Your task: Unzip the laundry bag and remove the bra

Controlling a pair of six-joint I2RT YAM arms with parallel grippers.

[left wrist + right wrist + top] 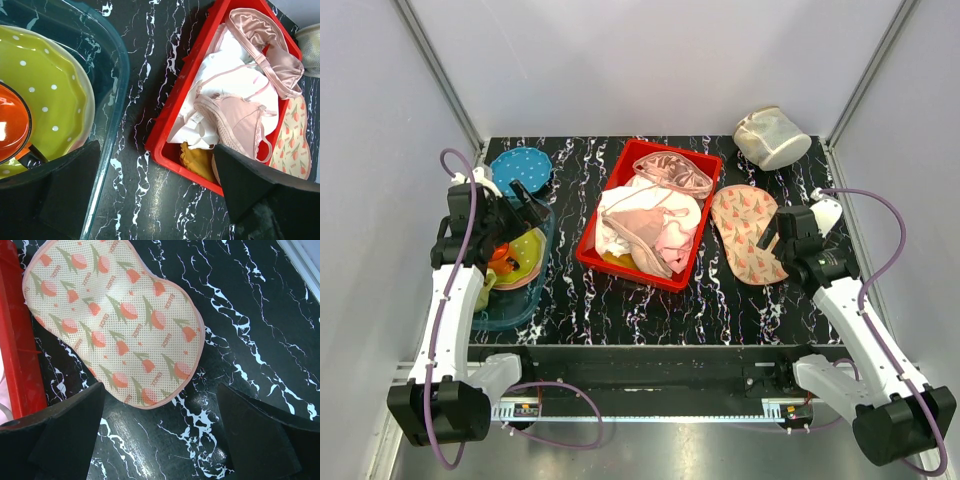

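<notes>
Laundry bag (pixel 772 137): cream mesh, rounded drum shape, at the table's far right corner, close to the back edge and the frame post; contents not discernible.
Right gripper (pixel 775 232): nearer than the bag and well apart from it, jaws spread wide, holding nothing, above the peach tulip-print oval pad (pixel 740 225).
Black marbled table (pixel 720 300): bare right of the pad.
Red tray (pixel 620 185): centre, heaped with pale garments and a pink satin bra (pixel 672 172).
Left gripper (pixel 525 205): wide, empty, over the clear blue-tinted bin (pixel 535 290) at the left edge.

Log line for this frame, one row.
left tool: open, above teal bin edge | right tool: open, over peach pad | laundry bag: back right, untouched | bra: in red tray
</notes>
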